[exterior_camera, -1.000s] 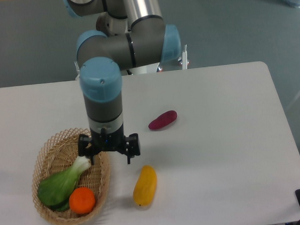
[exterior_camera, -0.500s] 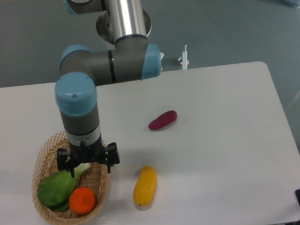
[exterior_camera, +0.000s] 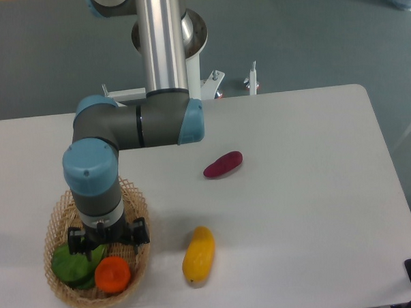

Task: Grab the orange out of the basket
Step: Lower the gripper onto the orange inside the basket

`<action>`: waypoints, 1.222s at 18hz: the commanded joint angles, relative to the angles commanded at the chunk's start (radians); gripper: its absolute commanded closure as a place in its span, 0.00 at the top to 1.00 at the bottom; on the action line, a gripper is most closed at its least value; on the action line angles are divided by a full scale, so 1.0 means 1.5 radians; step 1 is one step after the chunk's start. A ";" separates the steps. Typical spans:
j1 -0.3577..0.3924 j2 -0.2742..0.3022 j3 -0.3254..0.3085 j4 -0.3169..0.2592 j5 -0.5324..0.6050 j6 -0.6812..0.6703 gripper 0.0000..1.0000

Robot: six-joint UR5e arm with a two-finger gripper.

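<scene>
The orange (exterior_camera: 112, 275) is a small round bright-orange fruit lying in the front part of the oval wicker basket (exterior_camera: 129, 195) at the table's front left. My gripper (exterior_camera: 107, 239) hangs over the basket, just behind and above the orange. Its two fingers stand apart, so it is open and holds nothing. The arm's wrist hides the middle of the basket.
A green leafy vegetable (exterior_camera: 68, 265) lies in the basket to the left of the orange, partly under my gripper. A yellow-orange elongated fruit (exterior_camera: 198, 254) lies on the table right of the basket. A purple sweet potato (exterior_camera: 223, 165) lies farther back.
My gripper has moved left and toward the front, from beside the basket's right rim to over the basket, just behind the orange. The fruits have not moved.
</scene>
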 joint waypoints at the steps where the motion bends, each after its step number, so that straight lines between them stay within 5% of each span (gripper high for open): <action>1: -0.004 -0.007 0.006 0.008 0.000 0.001 1.00; 4: -0.008 -0.034 0.030 0.016 0.002 0.002 1.00; 22: -0.014 -0.054 0.024 0.017 0.015 -0.019 1.00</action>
